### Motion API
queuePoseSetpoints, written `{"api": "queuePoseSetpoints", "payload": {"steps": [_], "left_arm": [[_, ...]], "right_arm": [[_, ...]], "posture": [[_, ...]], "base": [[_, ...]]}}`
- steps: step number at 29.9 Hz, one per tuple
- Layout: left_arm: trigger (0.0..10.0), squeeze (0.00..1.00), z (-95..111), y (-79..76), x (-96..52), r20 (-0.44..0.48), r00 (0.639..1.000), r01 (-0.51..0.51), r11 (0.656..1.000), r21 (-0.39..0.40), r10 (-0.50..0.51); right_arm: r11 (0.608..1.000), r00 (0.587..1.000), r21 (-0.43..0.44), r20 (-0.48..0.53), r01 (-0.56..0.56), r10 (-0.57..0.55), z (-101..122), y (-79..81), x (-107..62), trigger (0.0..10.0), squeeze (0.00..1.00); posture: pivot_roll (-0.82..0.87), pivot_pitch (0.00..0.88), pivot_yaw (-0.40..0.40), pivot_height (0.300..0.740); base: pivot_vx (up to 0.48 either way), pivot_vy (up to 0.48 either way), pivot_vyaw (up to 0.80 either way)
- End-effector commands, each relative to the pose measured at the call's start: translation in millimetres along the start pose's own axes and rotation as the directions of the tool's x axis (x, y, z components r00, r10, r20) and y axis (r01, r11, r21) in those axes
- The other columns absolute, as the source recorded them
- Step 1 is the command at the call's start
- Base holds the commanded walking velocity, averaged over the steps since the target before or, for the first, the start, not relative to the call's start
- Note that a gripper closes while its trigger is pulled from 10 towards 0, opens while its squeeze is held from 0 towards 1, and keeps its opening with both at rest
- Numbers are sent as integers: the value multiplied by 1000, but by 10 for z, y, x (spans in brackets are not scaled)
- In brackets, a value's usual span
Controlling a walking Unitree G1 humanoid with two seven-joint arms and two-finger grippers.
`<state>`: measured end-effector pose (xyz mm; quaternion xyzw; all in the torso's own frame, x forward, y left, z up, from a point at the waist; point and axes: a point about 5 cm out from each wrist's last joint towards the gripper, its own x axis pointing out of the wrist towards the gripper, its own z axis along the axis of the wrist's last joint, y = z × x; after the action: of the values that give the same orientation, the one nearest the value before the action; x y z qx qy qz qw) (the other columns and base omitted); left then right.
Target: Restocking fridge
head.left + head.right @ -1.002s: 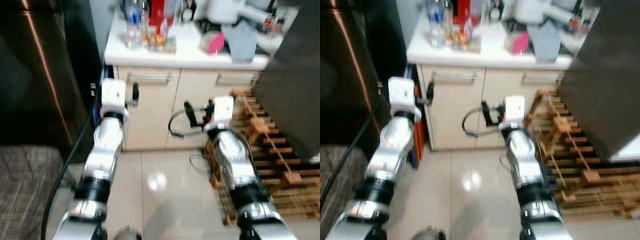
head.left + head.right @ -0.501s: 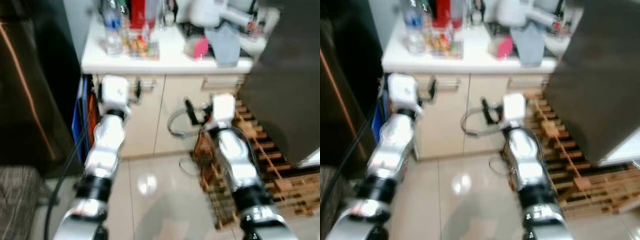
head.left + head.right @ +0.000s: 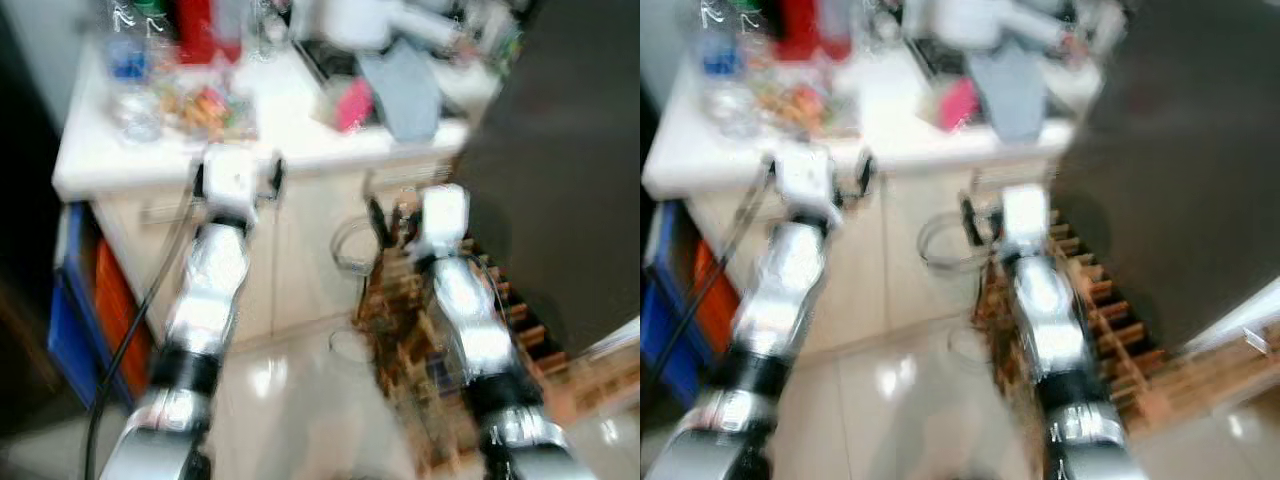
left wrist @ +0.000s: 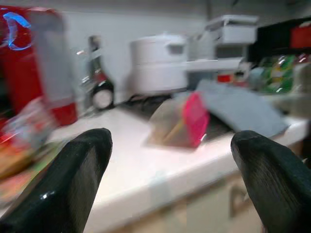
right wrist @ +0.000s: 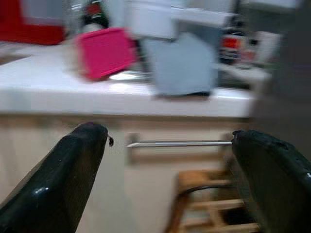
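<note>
1. Counter: white top, cream cabinet below, sits at your 12 o'clock. Views are blurred, so detail is limited.

2. Left gripper: raised in front of you at approx 11 o'clock, level w/ the counter edge. Fingers spread wide apart, nothing between them. In the head view it shows against the cabinet front.

3. Right gripper: raised at approx 1 o'clock, lower than the counter top, facing the cabinet. Fingers wide apart, holding nothing. A metal drawer handle lies straight ahead of it.

4. Items on the counter, some of which may be the stock you'd handle, all at 11–12 o'clock:
 - clear bottle w/ blue label, far left
 - red container, toward the back
 - colourful packets, near the front edge, type can't tell
 - pink box, centre
 - grey cloth, just beside the pink box, draped toward the edge
 - white appliance, at the back, behind the pink box

5. Dark panel: large, at 2 o'clock; can't tell what it belongs to.

6. Wooden rack: on the floor at 2–3 o'clock, partly behind your right arm.

7. Blue and orange crates: at 9–10 o'clock, beside the cabinet's left end.

8. Floor: glossy pale tile.
</note>
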<state>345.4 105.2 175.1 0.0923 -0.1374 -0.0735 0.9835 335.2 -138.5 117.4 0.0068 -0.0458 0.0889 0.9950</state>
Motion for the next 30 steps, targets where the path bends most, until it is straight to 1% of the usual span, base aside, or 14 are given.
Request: {"api": "queuePoseSetpoints", "payload": {"steps": [1, 5, 10, 12, 13, 15, 17, 19, 21, 23, 24, 25, 26, 30], "left_arm": [[10000, 0, 16, 88, 11, 9, 1000, -16, 1000, 12, 16], [10000, 0, 60, 71, 20, 34, 999, -9, 1000, 21, 8], [10000, 0, 179, 56, 41, 97, 995, -15, 999, 47, 11], [10000, 0, 262, 109, 61, 132, 990, -62, 996, 58, 54], [10000, 0, 304, 171, 80, 142, 985, -106, 993, 48, 99], [10000, 0, 341, 287, 110, 141, 975, -177, 984, 25, 172], [10000, 0, 349, 352, 130, 135, 969, -209, 978, 15, 205], [10000, 0, 378, 384, 139, 162, 961, -235, 971, 51, 224], [10000, 0, 416, 387, 166, 172, 962, -221, 974, 47, 210], [10000, 0, 518, 369, 233, 211, 966, -166, 984, 68, 149], [10000, 0, 553, 359, 259, 228, 967, -135, 987, 88, 112], [10000, 0, 599, 354, 332, 242, 970, -68, 988, 138, 33], [10000, 0, 609, 363, 360, 241, 970, -52, 986, 156, 13], [10000, 0, 629, 503, 535, 197, 980, -61, 985, 160, 29]], "right_arm": [[1000, 999, 14, 47, -22, 22, 104, 86, 48, 10000, 0], [1000, 998, 9, 60, -26, 26, 131, 88, 54, 10000, 0], [999, 995, -14, 93, -34, 35, 192, 105, 48, 10000, 0], [999, 992, -25, 116, -43, 46, 242, 133, 44, 10000, 0], [998, 989, -32, 136, -55, 59, 291, 162, 44, 10000, 0], [996, 982, -46, 166, -78, 85, 367, 216, 49, 10000, 0], [993, 979, -64, 177, -96, 105, 404, 253, 55, 10000, 0], [993, 975, -65, 193, -101, 111, 434, 270, 53, 10000, 0], [994, 977, -54, 190, -92, 101, 439, 262, 56, 10000, 0], [996, 979, -38, 186, -81, 86, 440, 233, 49, 10000, 0], [996, 979, -39, 186, -81, 87, 441, 231, 48, 10000, 0], [996, 979, -40, 185, -82, 88, 444, 228, 46, 10000, 0], [996, 979, -39, 184, -82, 88, 445, 227, 47, 10000, 0], [995, 978, -38, 183, -90, 95, 455, 241, 41, 10000, 0]], "posture": [[16, 0, -64, 740], [15, 0, -64, 740], [11, 0, -63, 740], [9, 0, -62, 740], [6, 0, -60, 740], [3, 0, -58, 740], [2, 0, -56, 740], [2, 0, -56, 740], [3, 0, -58, 740], [3, 0, -59, 740], [2, 0, -61, 740], [5, 0, -64, 740], [6, 0, -65, 740], [0, 0, -65, 740]], "base": [[480, 0, 0], [480, 0, 0], [480, 0, 0], [480, 0, 0], [461, 0, 0], [294, 379, 0], [270, 398, 0], [0, 159, 606], [0, 0, 728], [0, 0, 0], [0, 0, 0], [0, 0, 0], [0, 0, 0], [0, 0, 0]]}}
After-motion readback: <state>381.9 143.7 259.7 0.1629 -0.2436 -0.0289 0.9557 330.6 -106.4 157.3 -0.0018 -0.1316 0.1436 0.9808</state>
